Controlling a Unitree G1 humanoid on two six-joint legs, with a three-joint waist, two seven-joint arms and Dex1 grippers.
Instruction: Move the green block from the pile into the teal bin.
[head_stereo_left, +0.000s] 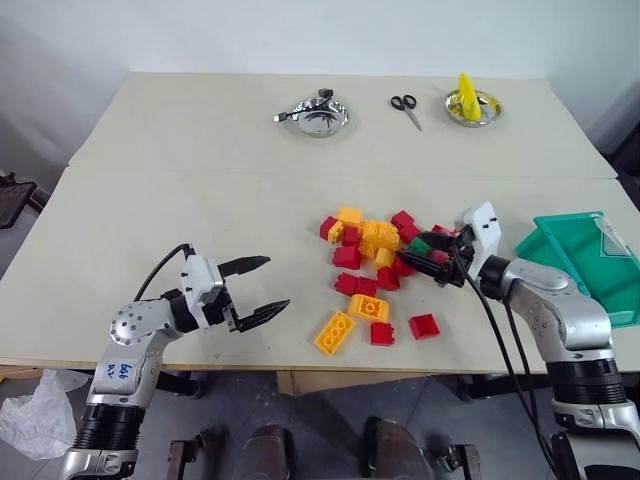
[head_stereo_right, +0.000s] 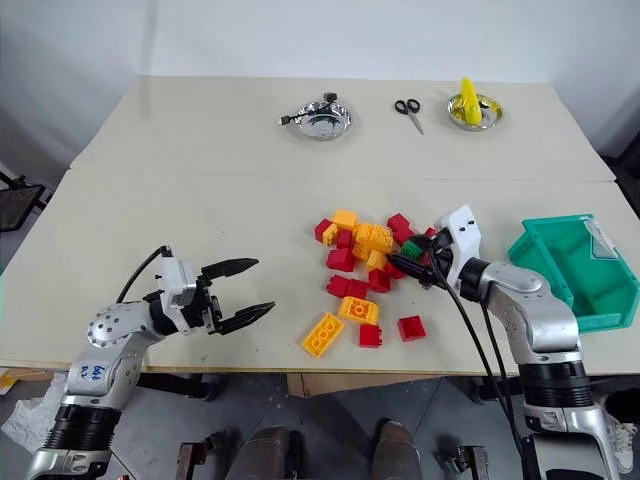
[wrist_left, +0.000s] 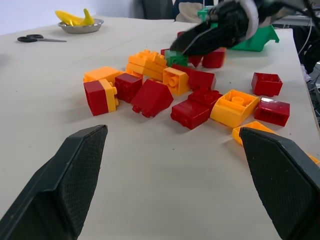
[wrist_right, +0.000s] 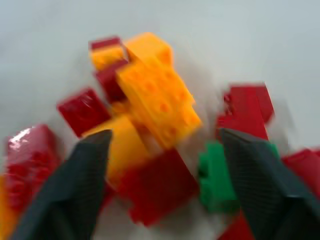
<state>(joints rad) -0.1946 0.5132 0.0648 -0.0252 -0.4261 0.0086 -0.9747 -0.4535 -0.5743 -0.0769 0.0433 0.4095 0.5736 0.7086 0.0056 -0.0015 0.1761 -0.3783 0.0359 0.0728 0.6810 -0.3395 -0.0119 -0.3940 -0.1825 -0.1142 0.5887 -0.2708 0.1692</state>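
Small bright green studded plastic brick (wrist_right: 216, 182) lies in brick pile (head_stereo_left: 375, 262) on surface, not yet grasped. Right pincer (wrist_right: 165, 187) approx. half open, empty, w/ one finger beside it. Teal plastic bin (head_stereo_right: 575, 268) awaits.

One green block (head_stereo_left: 419, 244); the pile (head_stereo_left: 375, 262) has roughly a dozen red bricks and about eight yellow-orange ones, exact count unclear. One teal bin (head_stereo_left: 560, 252). Two metal dishes (head_stereo_left: 318, 118), one pair of scissors (head_stereo_left: 405, 104). Two grippers (head_stereo_left: 262, 290).
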